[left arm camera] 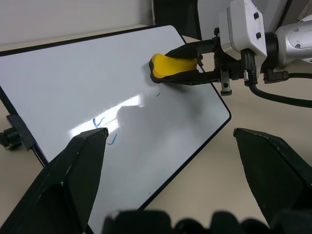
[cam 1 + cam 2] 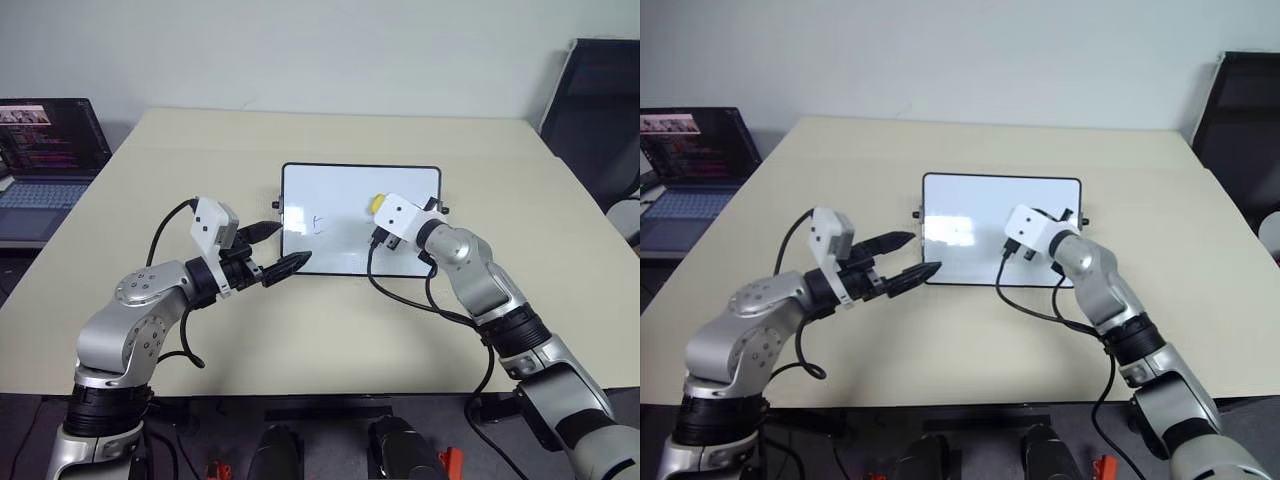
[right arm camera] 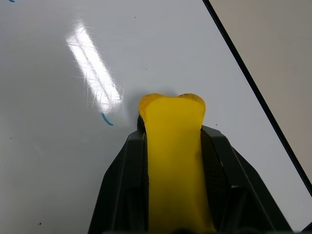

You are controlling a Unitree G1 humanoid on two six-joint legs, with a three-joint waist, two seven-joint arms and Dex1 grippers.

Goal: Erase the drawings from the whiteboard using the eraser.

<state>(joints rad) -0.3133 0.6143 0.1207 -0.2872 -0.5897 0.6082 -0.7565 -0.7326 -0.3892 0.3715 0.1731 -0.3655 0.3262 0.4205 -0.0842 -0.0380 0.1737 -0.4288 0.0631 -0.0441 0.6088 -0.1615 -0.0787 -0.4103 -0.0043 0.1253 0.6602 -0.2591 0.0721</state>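
Note:
The whiteboard (image 2: 345,250) stands tilted in the middle of the table. My right gripper (image 1: 165,66) is shut on the yellow eraser (image 2: 379,203), whose dark underside is pressed onto the board's right part. A short blue stroke (image 3: 107,120) lies just beside the eraser's tip. More blue drawings (image 1: 102,124) are on the board's left part (image 2: 317,224). My left gripper (image 2: 292,244) hovers level at the board's near left corner. It is open with nothing between its fingers.
An open laptop (image 2: 45,150) with a lit screen stands on a side table at the far left. A black chair (image 2: 600,110) stands past the table's right edge. My right arm's black cable (image 2: 400,290) hangs over the table in front of the board.

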